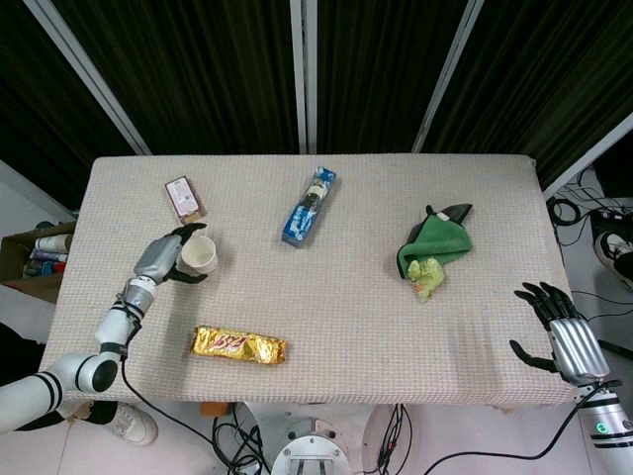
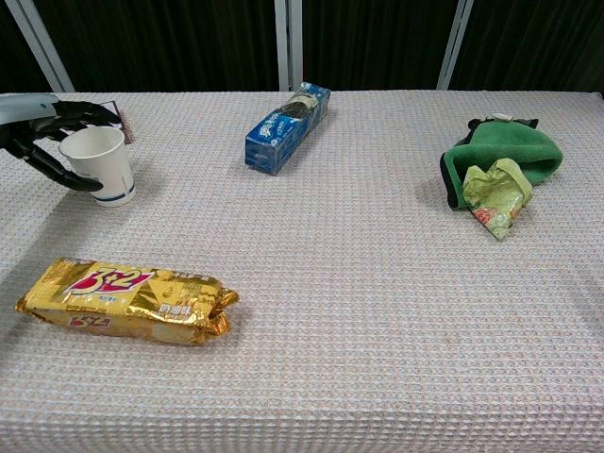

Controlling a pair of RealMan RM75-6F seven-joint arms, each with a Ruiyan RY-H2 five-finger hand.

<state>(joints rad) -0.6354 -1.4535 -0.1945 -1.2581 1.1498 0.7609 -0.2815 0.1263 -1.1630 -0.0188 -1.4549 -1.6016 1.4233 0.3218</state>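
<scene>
A white paper cup stands upright on the left part of the table. My left hand grips it, dark fingers wrapped around its side. My right hand hangs at the table's front right corner with its fingers spread and nothing in it; the chest view does not show it. The nearest thing to it is a crumpled yellow-green wrapper, well away to its left.
A gold snack pack lies in front of the cup. A brown packet lies behind it. A blue biscuit pack lies mid-table, a green cloth right. A cardboard box sits off the table's left edge.
</scene>
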